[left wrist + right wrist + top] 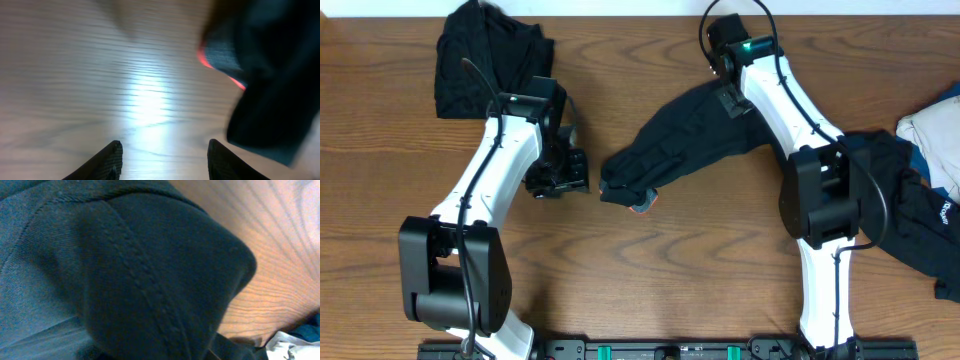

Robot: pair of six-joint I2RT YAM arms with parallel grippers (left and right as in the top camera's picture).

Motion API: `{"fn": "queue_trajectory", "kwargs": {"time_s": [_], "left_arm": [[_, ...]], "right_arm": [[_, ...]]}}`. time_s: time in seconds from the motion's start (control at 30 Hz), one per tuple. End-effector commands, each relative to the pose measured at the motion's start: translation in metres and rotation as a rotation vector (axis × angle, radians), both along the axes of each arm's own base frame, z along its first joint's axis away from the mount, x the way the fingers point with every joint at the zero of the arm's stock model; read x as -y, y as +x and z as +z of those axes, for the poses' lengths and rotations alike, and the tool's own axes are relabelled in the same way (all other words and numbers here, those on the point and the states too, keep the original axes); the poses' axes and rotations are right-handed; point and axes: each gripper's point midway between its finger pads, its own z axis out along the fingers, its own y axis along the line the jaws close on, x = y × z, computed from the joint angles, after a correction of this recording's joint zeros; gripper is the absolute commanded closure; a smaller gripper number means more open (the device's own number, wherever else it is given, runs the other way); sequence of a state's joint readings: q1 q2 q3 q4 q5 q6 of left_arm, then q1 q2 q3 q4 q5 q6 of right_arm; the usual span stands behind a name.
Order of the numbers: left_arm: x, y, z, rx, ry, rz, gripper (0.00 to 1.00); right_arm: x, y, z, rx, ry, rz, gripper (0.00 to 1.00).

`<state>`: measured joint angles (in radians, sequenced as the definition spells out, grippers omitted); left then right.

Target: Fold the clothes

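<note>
Burying the right gripper (729,99), black trousers (685,140) hide whether it grips; left gripper (165,146) gapes over bench (370,170) near a black pile (485,55).

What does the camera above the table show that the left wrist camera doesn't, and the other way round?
Only the overhead view shows the left arm and right arm, the whole long black garment, a black pile at the far left and a heap of white, blue and black clothes at the right edge. Only the left wrist view shows the left gripper up close, its fingers apart with nothing between them. Both show the wooden table and the garment's end with its coral-red band.
</note>
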<state>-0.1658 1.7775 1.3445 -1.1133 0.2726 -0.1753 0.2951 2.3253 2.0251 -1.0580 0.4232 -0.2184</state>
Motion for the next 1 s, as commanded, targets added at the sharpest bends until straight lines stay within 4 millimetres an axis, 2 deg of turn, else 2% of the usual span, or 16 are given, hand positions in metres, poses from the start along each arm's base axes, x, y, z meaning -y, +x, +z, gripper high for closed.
{"fn": "queue_trajectory", "kwargs": {"time_s": [0.0, 0.13, 0.27, 0.37, 0.5, 0.53, 0.6, 0.7, 0.83, 0.9, 0.97], "left_arm": [[0.033, -0.005, 0.003, -0.003, -0.149, -0.100, 0.45], [0.055, -0.001, 0.002, 0.047, -0.159, -0.168, 0.45], [0.078, -0.002, 0.002, 0.082, -0.170, -0.237, 0.45], [0.088, -0.001, 0.001, 0.097, -0.174, -0.265, 0.44], [0.092, 0.003, 0.000, 0.114, -0.177, -0.263, 0.44], [0.091, 0.004, -0.001, 0.120, -0.171, -0.262, 0.39], [0.088, 0.006, -0.006, 0.118, -0.148, -0.258, 0.37], [0.079, 0.009, -0.019, 0.098, -0.085, -0.235, 0.37], [0.077, 0.005, -0.043, 0.029, -0.063, -0.235, 0.37], [0.075, 0.002, -0.055, -0.007, -0.053, -0.234, 0.48], [0.072, 0.001, -0.063, -0.030, -0.034, -0.234, 0.66]], "right_arm": [[-0.014, 0.000, 0.002, 0.008, 0.024, 0.011, 0.78], [-0.029, -0.003, -0.003, -0.016, 0.111, 0.021, 0.77], [-0.030, -0.004, -0.004, -0.017, 0.123, 0.011, 0.76], [-0.029, -0.004, -0.004, -0.020, 0.122, 0.011, 0.76], [-0.029, -0.007, -0.005, -0.031, 0.118, 0.010, 0.76], [-0.028, -0.007, -0.005, -0.033, 0.117, 0.010, 0.76], [-0.028, -0.008, -0.005, -0.037, 0.116, 0.010, 0.76], [-0.028, -0.010, -0.005, -0.043, 0.115, 0.009, 0.77], [-0.027, -0.012, -0.005, -0.051, 0.112, 0.008, 0.78], [-0.026, -0.011, -0.005, -0.048, 0.110, 0.001, 0.79], [-0.024, -0.011, -0.005, -0.043, 0.099, -0.003, 0.79]]}}
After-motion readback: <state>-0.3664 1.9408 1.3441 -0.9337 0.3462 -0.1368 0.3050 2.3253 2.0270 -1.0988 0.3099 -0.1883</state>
